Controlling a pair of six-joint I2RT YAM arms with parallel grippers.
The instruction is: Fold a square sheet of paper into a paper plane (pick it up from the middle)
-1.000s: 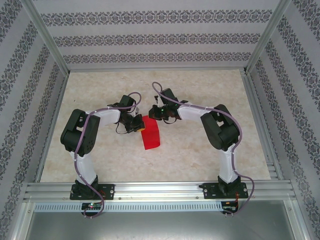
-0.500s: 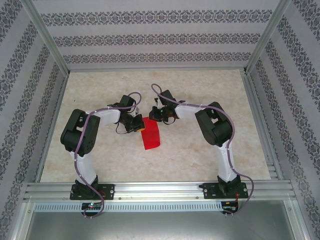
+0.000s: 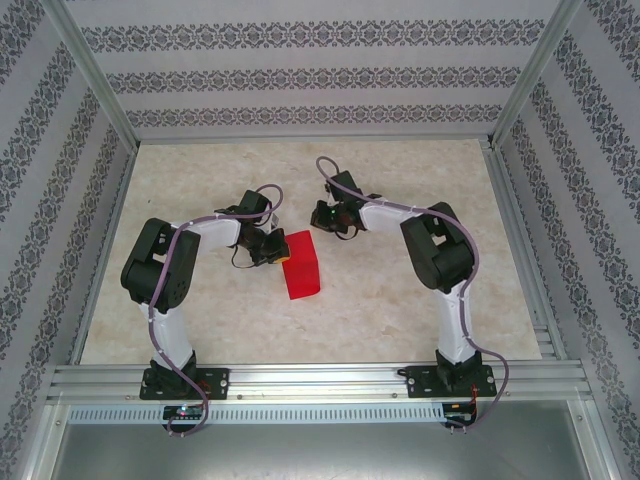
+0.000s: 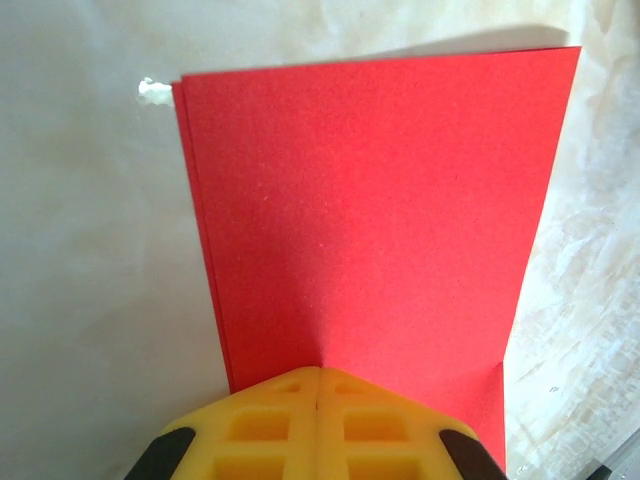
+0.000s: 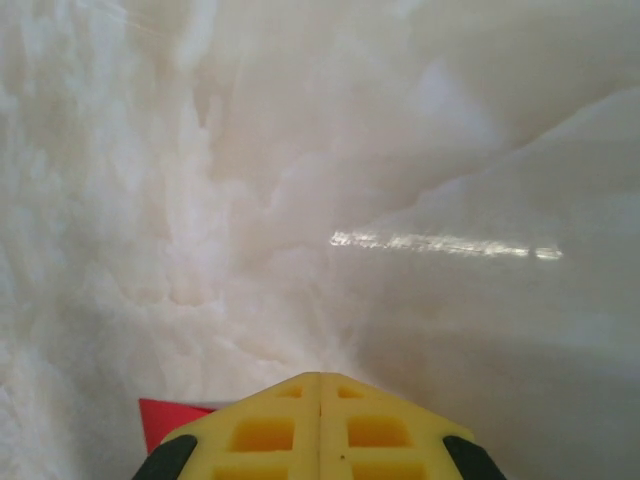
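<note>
The square sheet of paper (image 3: 301, 266), folded double, lies on the table (image 3: 400, 310). The left gripper (image 3: 281, 254) is closed, its yellow fingertips (image 4: 270, 425) touching the sheet's left edge; whether it pinches the sheet cannot be told. The right gripper (image 3: 321, 218) is closed and empty, just beyond the sheet's far right corner.

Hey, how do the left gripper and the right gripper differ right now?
The left gripper rests its tip on the folded red paper; the right gripper sits off it, over the table. The paper stretches ahead of the left gripper; the right gripper has just a red corner beside it. Both have yellow jaws, shut.
</note>
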